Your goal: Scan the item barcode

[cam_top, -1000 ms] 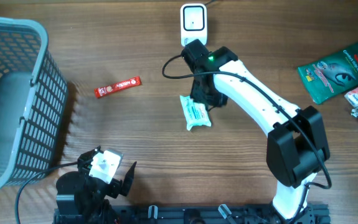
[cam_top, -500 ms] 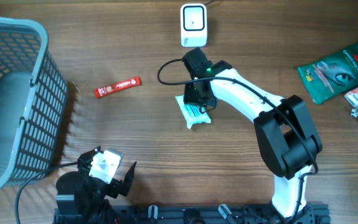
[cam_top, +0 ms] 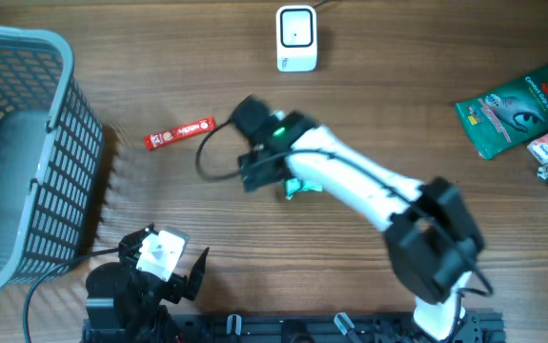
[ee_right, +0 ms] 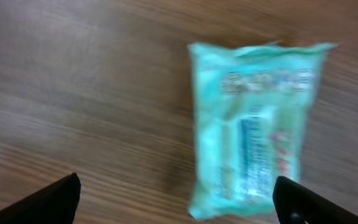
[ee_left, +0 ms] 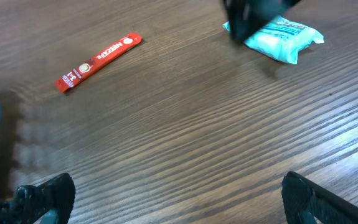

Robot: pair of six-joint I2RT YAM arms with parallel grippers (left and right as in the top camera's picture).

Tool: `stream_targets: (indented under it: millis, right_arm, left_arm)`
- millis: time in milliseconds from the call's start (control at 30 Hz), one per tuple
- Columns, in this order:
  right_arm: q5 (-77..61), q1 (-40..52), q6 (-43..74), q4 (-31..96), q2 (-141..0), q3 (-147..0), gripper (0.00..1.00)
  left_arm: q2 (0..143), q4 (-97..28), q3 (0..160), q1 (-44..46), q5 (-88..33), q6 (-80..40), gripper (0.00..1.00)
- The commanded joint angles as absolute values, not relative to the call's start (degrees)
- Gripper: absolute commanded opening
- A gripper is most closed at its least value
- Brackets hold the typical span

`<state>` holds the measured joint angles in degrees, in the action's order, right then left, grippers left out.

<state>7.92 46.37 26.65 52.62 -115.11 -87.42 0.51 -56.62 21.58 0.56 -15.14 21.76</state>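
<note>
— Looking for the teal packet (cam_top: 297,188). Where on the table (cam_top: 369,86)?

— Found lying flat near the middle of the table. From overhead, half hidden under the white right arm (cam_top: 350,181). From the right wrist, seen whole (ee_right: 253,124), with small print on its face, too blurred to read.

— And the right jaws? Grasping it?

— No. Spread wide, grasping nothing. Only the dark fingertips (ee_right: 63,205) seen low at both sides, with the packet ahead on the wood, not clasped.

— Same for the left jaws?

— Yes, also spread wide and empty, close to the near edge, toward the left corner. From that wrist, packet seen far ahead (ee_left: 278,37), partly behind a dark blurred part of the other arm.

— Anything else on the table?

— A red Nescafé stick (cam_top: 180,133), well apart from the packet, toward the left edge. A white scanner (cam_top: 295,38) at the middle of the far edge. A grey basket (cam_top: 26,143) along the left edge. A green pouch (cam_top: 517,103) by the right edge.
</note>
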Motion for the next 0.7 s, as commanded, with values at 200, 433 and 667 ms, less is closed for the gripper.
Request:
stream_targets:
  millis: [200, 433, 667]
  right_arm:
    - [24.95, 45.74, 23.31, 55.51, -124.62, -86.48, 0.71]
    - [12.82, 43.24, 23.59, 57.60, -124.07, -87.74, 0.05]
    - [-27.16, 36.27, 12.93, 61.01, -110.08, -97.86, 0.05]
  left_arm:
    - [0.38, -56.64, 21.30, 0.21, -16.05, 22.06, 1.00]
    - [0.38, -56.64, 21.30, 0.21, -16.05, 22.06, 1.00]
    - [0.38, -56.64, 21.30, 0.21, -16.03, 22.06, 1.00]
